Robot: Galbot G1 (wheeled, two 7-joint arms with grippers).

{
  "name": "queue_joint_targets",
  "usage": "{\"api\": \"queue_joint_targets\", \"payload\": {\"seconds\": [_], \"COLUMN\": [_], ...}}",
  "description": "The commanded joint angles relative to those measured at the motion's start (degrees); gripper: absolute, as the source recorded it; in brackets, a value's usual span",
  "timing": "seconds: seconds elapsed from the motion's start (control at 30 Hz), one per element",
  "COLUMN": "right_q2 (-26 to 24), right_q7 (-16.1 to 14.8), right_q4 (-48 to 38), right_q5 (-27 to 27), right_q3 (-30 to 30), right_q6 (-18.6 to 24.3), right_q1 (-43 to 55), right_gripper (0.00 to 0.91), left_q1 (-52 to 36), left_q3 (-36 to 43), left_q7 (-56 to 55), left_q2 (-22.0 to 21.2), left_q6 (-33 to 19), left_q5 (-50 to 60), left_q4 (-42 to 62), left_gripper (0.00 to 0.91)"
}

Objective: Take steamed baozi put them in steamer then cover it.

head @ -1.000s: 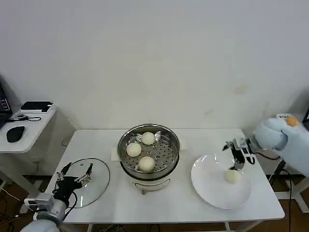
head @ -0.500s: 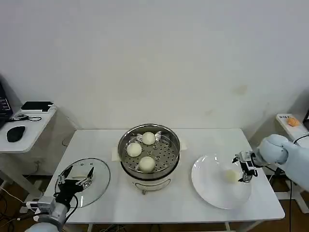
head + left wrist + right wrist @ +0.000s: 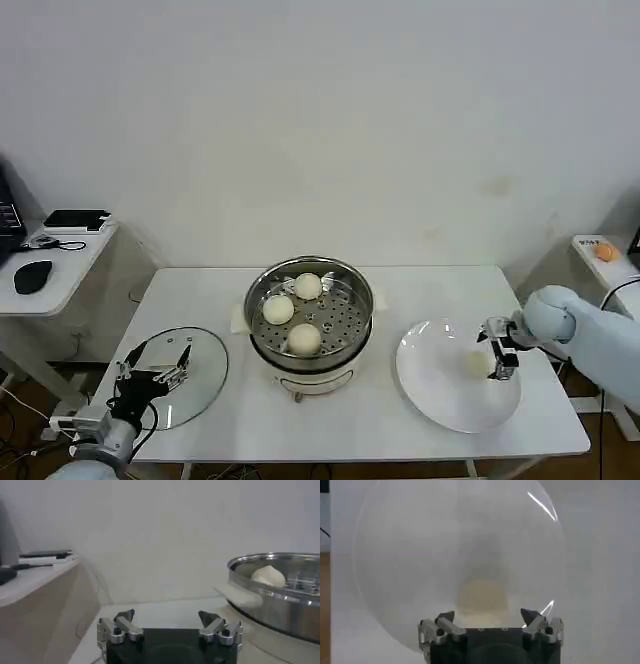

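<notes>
the right end effector [image 3: 497, 352] hangs low over the round white plate [image 3: 440, 400], fingers apart, with one small cream-white baozi [image 3: 481, 596] on the plate just before them. three more baozi [image 3: 304, 339] sit in the shiny round steel steamer [image 3: 262, 345] mid-table. the left end effector [image 3: 155, 366], fingers spread, waits above the flat glass lid [image 3: 205, 385].
</notes>
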Motion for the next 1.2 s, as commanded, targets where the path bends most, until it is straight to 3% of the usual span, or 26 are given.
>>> {"api": "queue_joint_targets", "payload": {"seconds": [0.03, 0.13, 0.57, 1.0, 1.2], "right_q2": [3.4, 3.5, 1.6, -1.5, -1.5], "right_q7": [-0.2, -0.4, -2.1, -4.4, -4.8], "right_q4": [-2.6, -2.7, -1.3, 2.0, 4.9], "right_q5": [-1.5, -1.6, -1.0, 1.7, 5.5], "right_q3": [0.7, 0.6, -0.2, -2.8, -3.6], "right_q6": [-0.7, -1.0, -1.7, -2.5, -3.8], "right_q1": [-1.3, -1.2, 0.5, 6.8, 12.6], "right_gripper": [0.856, 0.786, 0.685, 0.645, 0.645], "left_q1": [0.0, 0.1, 0.2, 0.8, 0.9], "left_q3": [-0.3, -0.5, -0.8, -1.4, -1.7], "left_q7": [0.0, 0.0, 0.0, 0.0, 0.0], "left_q2": [0.0, 0.1, -0.1, -0.2, 0.1], "left_q6": [0.0, 0.0, 0.0, -0.1, 0.0], "left_q5": [-0.1, -0.1, -0.2, -0.4, -0.4], "left_q4": [0.0, 0.1, 0.1, -0.7, -1.1], "left_gripper": [0.907, 0.907, 0.907, 0.907, 0.907]}}
